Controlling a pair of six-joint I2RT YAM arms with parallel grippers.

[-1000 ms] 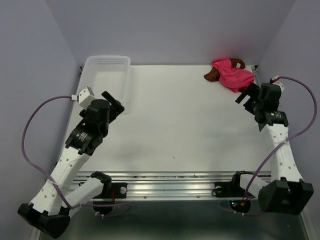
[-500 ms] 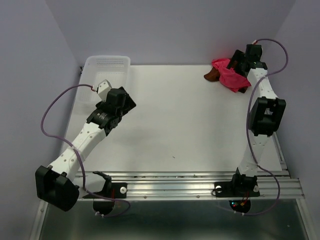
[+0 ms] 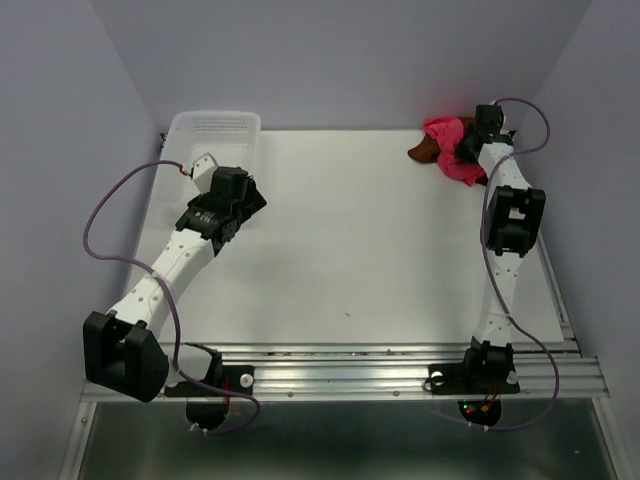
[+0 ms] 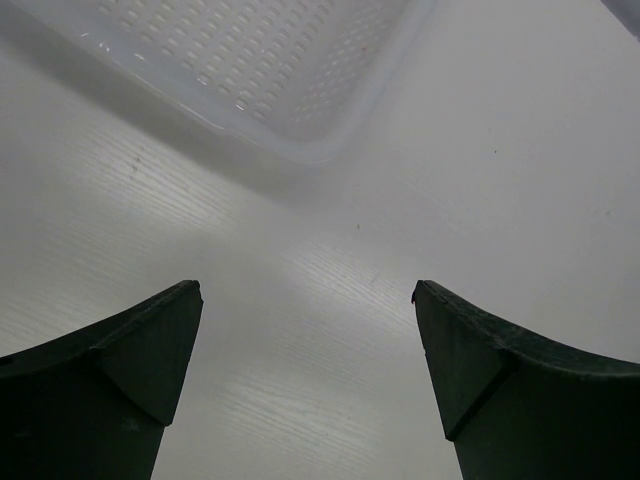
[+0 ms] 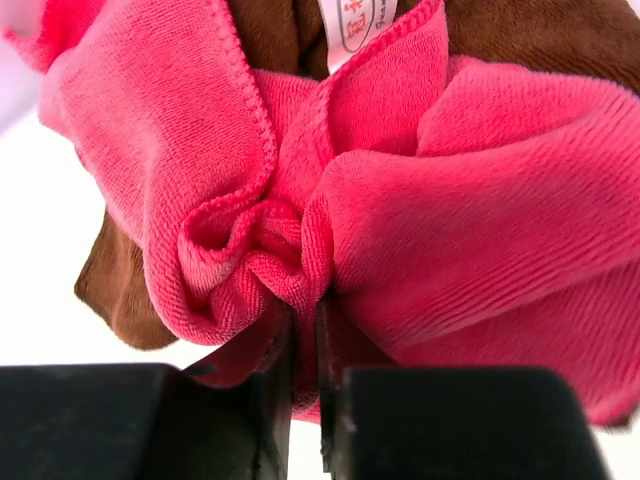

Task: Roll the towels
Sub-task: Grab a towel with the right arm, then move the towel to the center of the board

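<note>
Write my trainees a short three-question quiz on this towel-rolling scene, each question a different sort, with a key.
1. True or false: the left gripper, near the basket, is shut.
2. What does the right gripper pinch? A the basket; B the pink towel; C nothing.
3. Fill the gap: the towel peeking out from under the pink one is ____.

Key
1. False: its fingers stand wide apart over bare table.
2. B: the fingers are closed on a fold of it.
3. Brown: the brown towel.
</note>
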